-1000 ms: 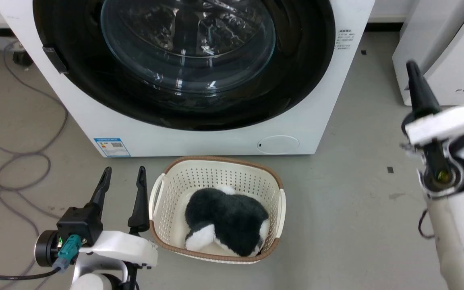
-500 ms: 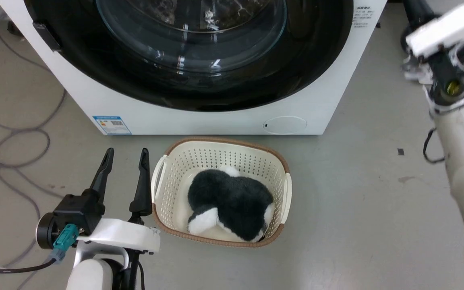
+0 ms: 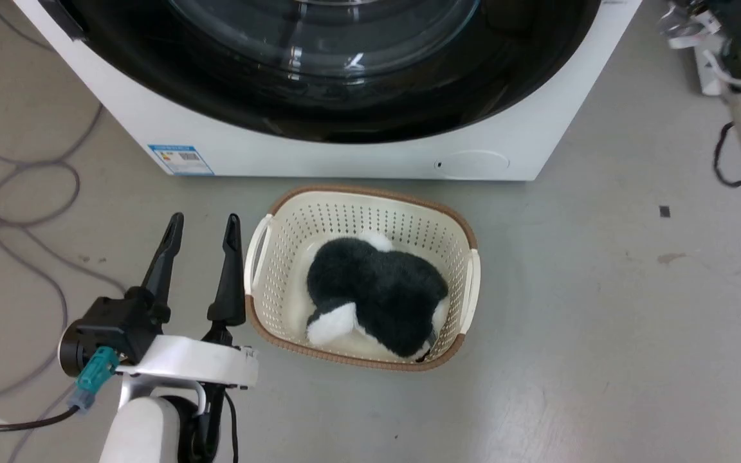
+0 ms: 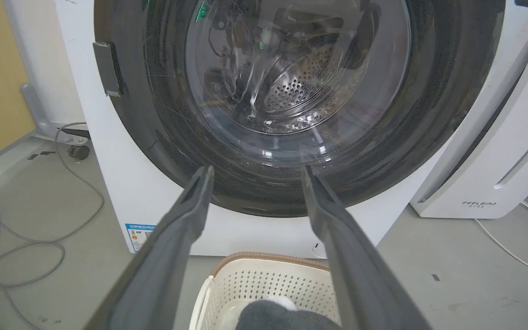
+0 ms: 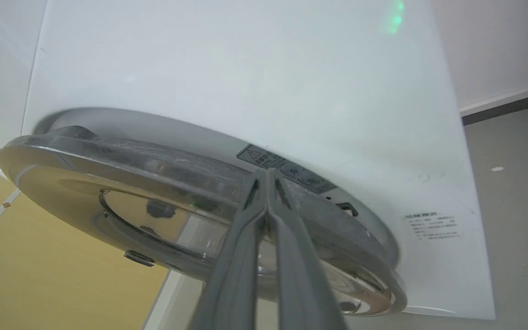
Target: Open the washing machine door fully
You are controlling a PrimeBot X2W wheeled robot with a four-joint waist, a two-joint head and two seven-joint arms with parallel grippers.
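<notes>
Right tool [image 5: 268,176], fingers pressed together, tips at the door [image 5: 108,183] rim; door lies close against the washing machine [image 5: 245,68]. Left tool [image 3: 205,218] spread, idle. Risk: closed tips skidding off that glossy edge.

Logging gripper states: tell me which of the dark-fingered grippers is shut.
The right gripper: its dark fingers press together, tips at the rim of the round glossy black washing machine door. The left gripper has fingers spread beside the cream perforated basket.

The washing machine door [image 3: 345,122] is glossy, the basket [image 3: 370,193] perforated plastic, the toy [image 3: 377,289] plush.
</notes>
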